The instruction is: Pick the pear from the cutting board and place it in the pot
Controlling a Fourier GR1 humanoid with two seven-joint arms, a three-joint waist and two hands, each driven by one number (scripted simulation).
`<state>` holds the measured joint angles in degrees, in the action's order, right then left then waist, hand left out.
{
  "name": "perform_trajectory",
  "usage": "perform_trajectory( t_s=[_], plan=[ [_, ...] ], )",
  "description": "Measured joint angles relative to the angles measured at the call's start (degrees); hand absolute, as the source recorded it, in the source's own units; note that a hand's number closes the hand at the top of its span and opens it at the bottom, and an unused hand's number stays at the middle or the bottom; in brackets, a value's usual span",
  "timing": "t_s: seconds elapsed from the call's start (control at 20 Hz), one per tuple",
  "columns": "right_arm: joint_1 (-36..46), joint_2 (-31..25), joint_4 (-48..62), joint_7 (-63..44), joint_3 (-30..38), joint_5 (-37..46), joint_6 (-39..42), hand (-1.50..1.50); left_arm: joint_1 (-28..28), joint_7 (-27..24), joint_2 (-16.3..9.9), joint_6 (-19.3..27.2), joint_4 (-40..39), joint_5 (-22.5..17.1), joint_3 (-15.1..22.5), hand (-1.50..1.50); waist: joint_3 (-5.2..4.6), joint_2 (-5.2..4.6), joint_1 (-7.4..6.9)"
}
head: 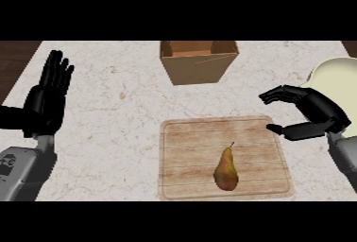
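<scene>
Right hand (314,113): over the upper right corner of the cutting board (181,160), palm turned inward, fingers and thumb half curled with a gap between them, grasping nothing. Its thumb lies over the board's right edge; fingers point left above the bare surface (118,137).

Left hand (45,101): at the view's left edge, released, fingers straight and pointing up, resting. Holds nothing.

Count: two hands, one pear (225,171), one cutting board, one open brown box (199,64), one cream-coloured round item (342,85).

Pear: lies on the cutting board, in its lower middle part, stem toward the top of the view, fat end toward the board's lower edge. It sits below and to the left of the right hand, apart from it, no contact. Well apart from the left hand.

Box: stands on the surface above the board, open top, apart from the board.

Cream item: partly behind the right hand at the right edge; cannot tell whether it is the pot.
</scene>
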<state>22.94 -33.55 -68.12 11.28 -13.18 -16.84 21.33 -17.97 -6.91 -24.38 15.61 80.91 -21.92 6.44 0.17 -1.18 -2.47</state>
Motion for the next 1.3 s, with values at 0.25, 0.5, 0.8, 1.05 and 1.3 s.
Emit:
perform_trajectory(
  t_s=[0.25, 0.5, 0.8, 1.05, 1.3],
  plan=[
    [3.49, -2.51, 10.59, 13.93, -0.75, 4.6, 11.37, -1.5, -0.93, 2.84, 0.98, 0.04, 1.65, 0.01, 0.93, 0.0, 0.02, 0.37, 0.3],
    [9.31, -4.84, 14.73, 17.09, -4.15, 12.22, 14.38, -1.5, -0.42, 4.02, 1.84, 0.4, 3.14, 0.53, 1.22, 0.0, -0.05, 0.68, 0.6],
    [15.42, -5.46, 13.77, 13.74, -10.45, 19.14, 17.63, -1.5, -0.15, 5.33, 2.24, 1.2, 4.52, 1.44, 1.04, 0.0, -0.12, 0.91, 0.91],
    [18.0, -2.56, 11.52, 8.5, -13.05, 21.56, 20.3, -1.5, 0.18, 6.11, 2.4, 0.83, 4.88, 2.01, 0.03, 0.0, -0.16, 1.1, 1.59],
    [19.21, 0.89, 12.13, 4.76, -14.03, 24.53, 22.63, -1.5, 2.08, 6.56, 2.84, 0.4, 6.83, 3.05, -0.7, 0.0, -0.17, 1.14, 1.79]
  ],
)
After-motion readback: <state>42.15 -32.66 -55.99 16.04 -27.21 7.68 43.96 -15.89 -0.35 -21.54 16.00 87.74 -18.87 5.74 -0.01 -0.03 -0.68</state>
